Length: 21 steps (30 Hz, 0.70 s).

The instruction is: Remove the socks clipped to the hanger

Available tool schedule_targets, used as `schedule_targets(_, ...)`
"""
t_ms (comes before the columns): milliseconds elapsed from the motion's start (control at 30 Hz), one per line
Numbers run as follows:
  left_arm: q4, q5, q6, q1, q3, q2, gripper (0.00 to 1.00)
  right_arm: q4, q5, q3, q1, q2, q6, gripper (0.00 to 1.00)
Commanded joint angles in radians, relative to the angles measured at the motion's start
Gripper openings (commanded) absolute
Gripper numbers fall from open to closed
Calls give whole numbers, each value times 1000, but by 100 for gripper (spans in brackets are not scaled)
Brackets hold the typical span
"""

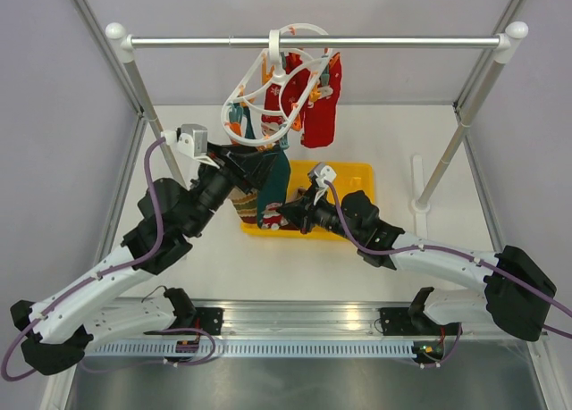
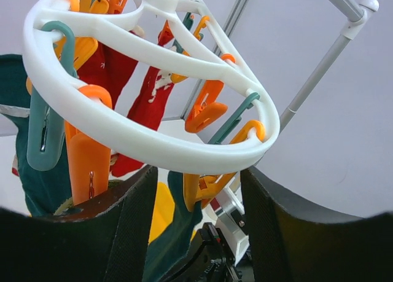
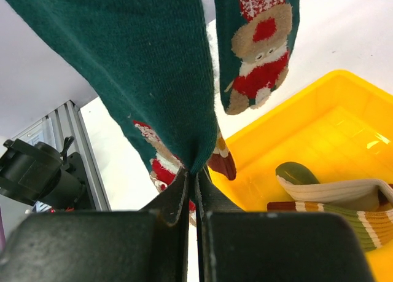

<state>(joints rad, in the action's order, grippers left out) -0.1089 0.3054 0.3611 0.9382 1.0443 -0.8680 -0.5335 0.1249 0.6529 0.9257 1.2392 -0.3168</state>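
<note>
The right gripper (image 3: 195,179) has its jaws pinched tight on the lower hem of the dark teal sock (image 3: 153,67), which hangs from the white hanger (image 2: 153,144) just above the yellow tray (image 3: 344,122); the left gripper (image 2: 198,180) stands with jaws wide beneath the hanger's ring, an orange peg (image 2: 209,187) dangling into the gap between them. The step in hand looks like freeing that sock. The sound way is a slow, straight pull downward with the right arm while the left steadies the ring or squeezes the holding peg; a sideways tug would likely swing the whole frame on the metal rail (image 1: 357,42) (it hangs by a single hook).

The sock is a fine, stretchy knit with a small festive print, so it should lengthen before the peg lets go; the ring is smooth, glossy, rigid plastic, oval with curved struts; the pegs look hard and springy. Red socks (image 2: 147,104) hang clipped further round; a striped sock (image 3: 331,202) lies in the tray.
</note>
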Motion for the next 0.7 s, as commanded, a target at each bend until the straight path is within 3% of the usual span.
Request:
schedule_targets(0, -43, 24, -47, 4, 48, -3, 60, -8, -7, 31, 5, 8, 18, 1)
schedule_targets(367, -49, 34, -59, 4, 59, -14, 46, -2, -8, 33, 12, 9, 21, 1)
schedule_targets(667, -49, 29, -63, 5, 65, -17, 13, 20, -22, 34, 13, -1, 27, 1)
